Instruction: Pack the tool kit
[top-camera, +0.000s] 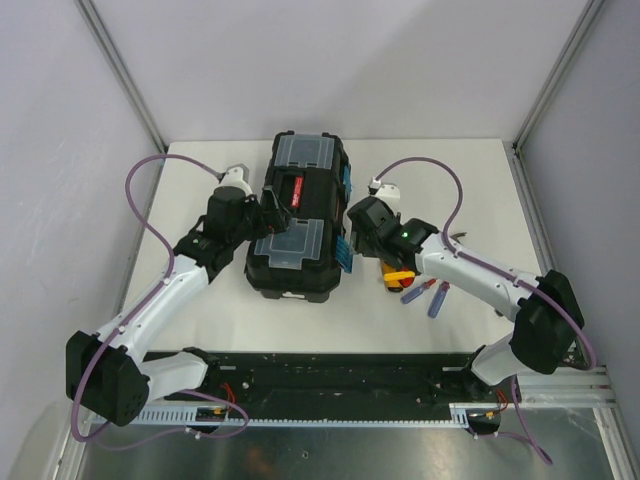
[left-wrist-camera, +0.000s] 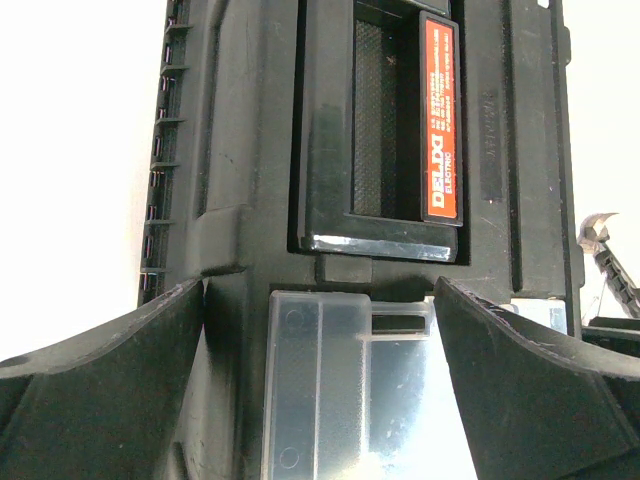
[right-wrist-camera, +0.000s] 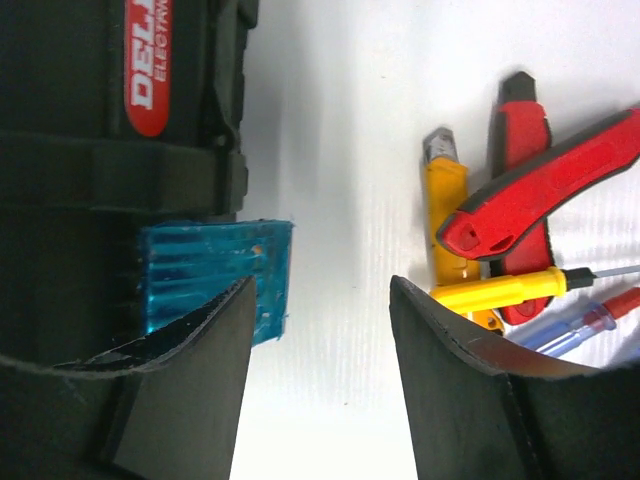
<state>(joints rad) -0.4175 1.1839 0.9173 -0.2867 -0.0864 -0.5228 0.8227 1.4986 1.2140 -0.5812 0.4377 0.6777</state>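
On the white desk (top-camera: 450, 180), about in its middle and turned lengthwise away from the arms, stands the black toolbox (top-camera: 318, 195). It has two clear lid compartments, one at the far end (top-camera: 306, 152) and one at the near end (top-camera: 292, 240), and between them lies the handle (left-wrist-camera: 375, 120) with a red label (left-wrist-camera: 441, 120).

The left arm reaches to the toolbox from the left side. The left pincer (left-wrist-camera: 320, 295) hangs over the lid with its jaws wide apart. Between them the wrist view shows the edge of the near clear compartment and the end of the handle; the jaws grip nothing.

The right arm comes from the right side. The right pincer (right-wrist-camera: 322, 290) is well above the desk, just beside the right wall of the toolbox, with its jaws apart and only bare desk between them. One finger (right-wrist-camera: 190, 380) partly covers a blue latch (right-wrist-camera: 215, 270) that stands out from the wall; I cannot tell if it touches the latch.

To the right of this pincer, on the desk outside the toolbox, small tools lie together: red-and-black handles (right-wrist-camera: 522, 140), a yellow knife (right-wrist-camera: 447, 200), a yellow-handled screwdriver (right-wrist-camera: 500, 292) and a blue-handled screwdriver (right-wrist-camera: 560, 335).
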